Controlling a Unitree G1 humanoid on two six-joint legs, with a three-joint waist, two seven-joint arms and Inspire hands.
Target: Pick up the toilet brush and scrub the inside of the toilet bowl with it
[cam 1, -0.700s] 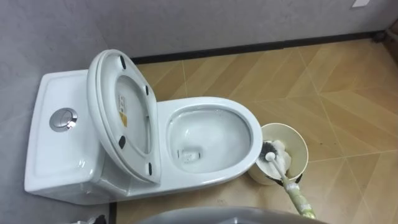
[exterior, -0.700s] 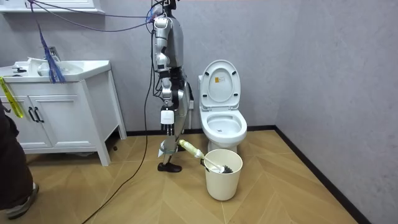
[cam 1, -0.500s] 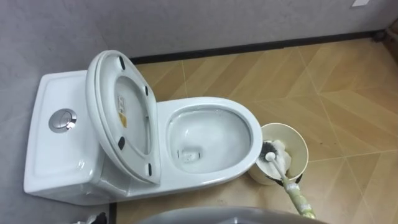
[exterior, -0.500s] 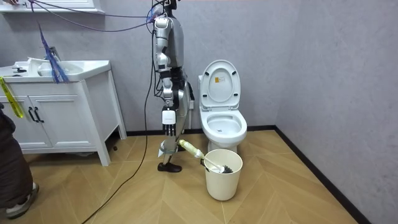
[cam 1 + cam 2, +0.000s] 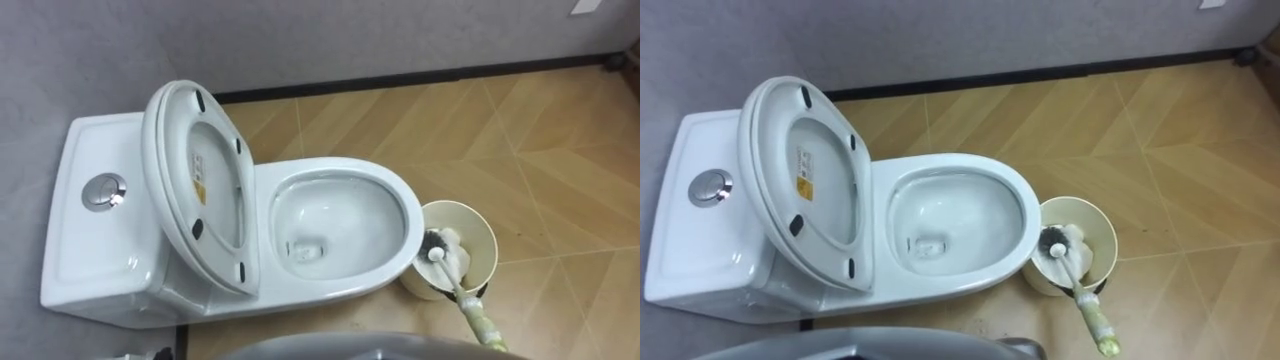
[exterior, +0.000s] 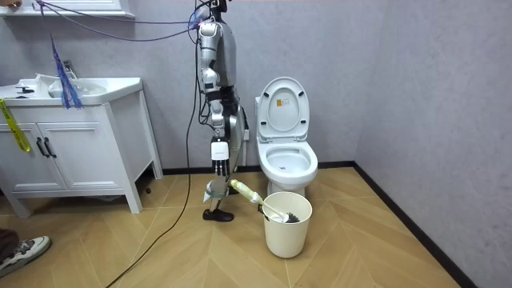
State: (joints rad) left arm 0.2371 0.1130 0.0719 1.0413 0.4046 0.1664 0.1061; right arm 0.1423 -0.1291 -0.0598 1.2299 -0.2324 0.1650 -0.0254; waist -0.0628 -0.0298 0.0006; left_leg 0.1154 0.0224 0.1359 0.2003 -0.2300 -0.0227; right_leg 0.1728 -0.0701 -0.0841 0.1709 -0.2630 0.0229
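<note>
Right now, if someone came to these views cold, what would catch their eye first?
The white toilet sits in the middle of the eye views, with its seat tipped up and the bowl open. Just right of the bowl a cream bucket stands on the wooden floor. A brush leans out of it, head down inside and handle slanting back toward the robot.

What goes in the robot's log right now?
toilet: lid up | brush: head in bucket, handle leaning out | right hand: hanging down
</note>
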